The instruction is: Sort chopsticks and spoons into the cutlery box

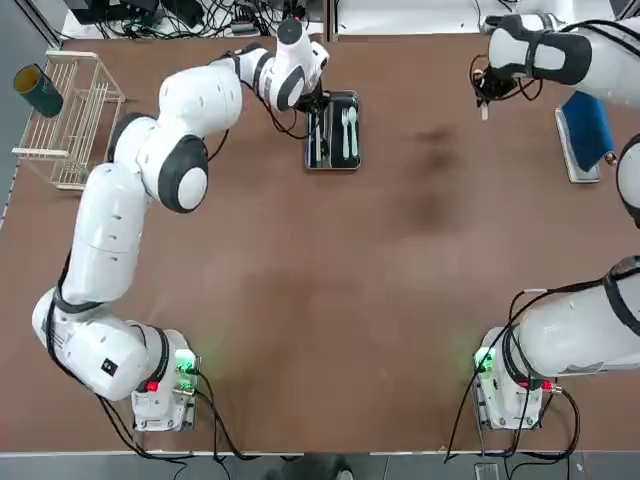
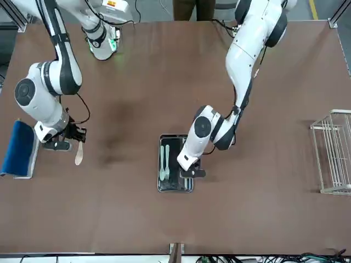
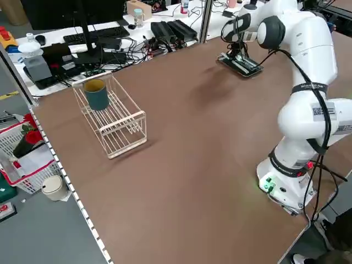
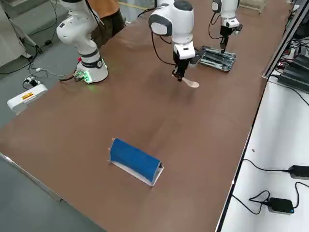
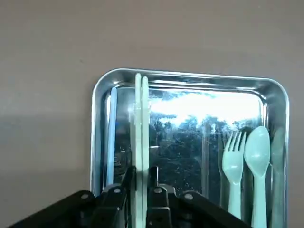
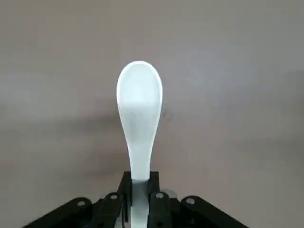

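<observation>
Mostly bare, the brown bench point(image 1: 330, 300) has wide open room across its middle and near side; things crowd only its far edge and corners. A white wire rack point(image 1: 70, 120) with a dark cup point(image 1: 38, 90) sits at the far left corner, a blue roll point(image 1: 588, 132) near the right edge.

Against the far edge lies the cutlery box point(image 1: 334, 131), holding a pale green fork point(image 5: 232, 164) and spoon point(image 5: 258, 161) side by side in one compartment. The left pincer point(image 5: 141, 183) hangs over the box's other side, clamped on the chopsticks point(image 5: 141, 123), which run lengthwise along the tray; whether their tips touch its floor cannot be told.

The right pincer point(image 2: 74, 143), well apart near the blue roll, is clamped on another spoon's point(image 6: 139, 109) handle, its bowl above bare bench. The handle end is hidden between the fingers point(image 6: 156, 199).
</observation>
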